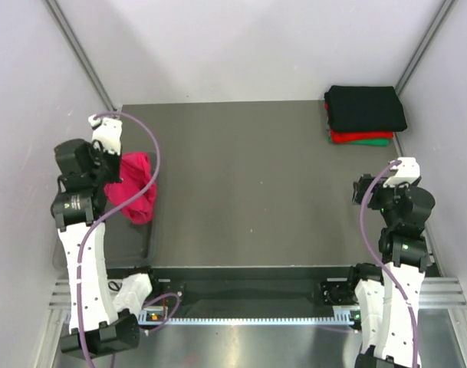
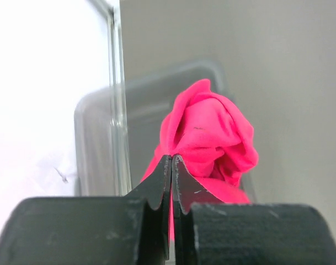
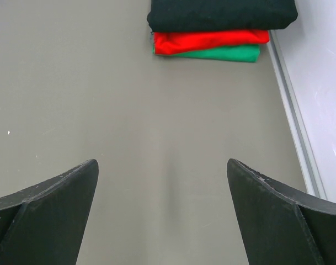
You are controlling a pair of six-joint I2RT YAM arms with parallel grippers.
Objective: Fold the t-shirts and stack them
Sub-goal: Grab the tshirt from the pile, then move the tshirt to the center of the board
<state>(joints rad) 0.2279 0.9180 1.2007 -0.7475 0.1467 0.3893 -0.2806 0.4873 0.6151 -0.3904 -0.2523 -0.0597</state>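
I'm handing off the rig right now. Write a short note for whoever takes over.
Left gripper: shut on the pink shirt, which is bunched up at the left edge of the table.
Right gripper: open, empty, above bare table.
Done: black shirt, red shirt and green shirt folded and stacked in the far right corner, black on top.
To do: spread and fold the pink shirt, then set it on the black shirt.
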